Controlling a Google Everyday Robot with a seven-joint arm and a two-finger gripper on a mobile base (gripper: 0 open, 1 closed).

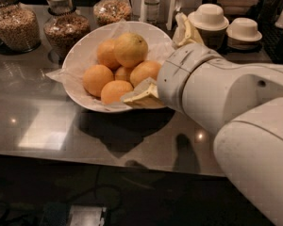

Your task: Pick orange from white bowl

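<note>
The white bowl (80, 51), wide and lined with crinkled white paper, stands on the dark counter and holds several oranges. One orange (130, 49) tops the pile and another orange (144, 71) lies at the right side. My gripper (162, 62) reaches in over the bowl's right rim and is open. One cream finger (140, 96) lies over the near rim. The other finger (183, 30) sticks up past the far right rim. The right-hand orange sits just left of the gap between them, and nothing is gripped.
Glass jars of grains and nuts (16, 25) (66, 27) (112, 8) line the back left. Stacked small white bowls (208, 18) (244, 30) stand at the back right. My bulky white arm (236, 107) fills the right side. The counter's front edge (85, 155) runs below the bowl.
</note>
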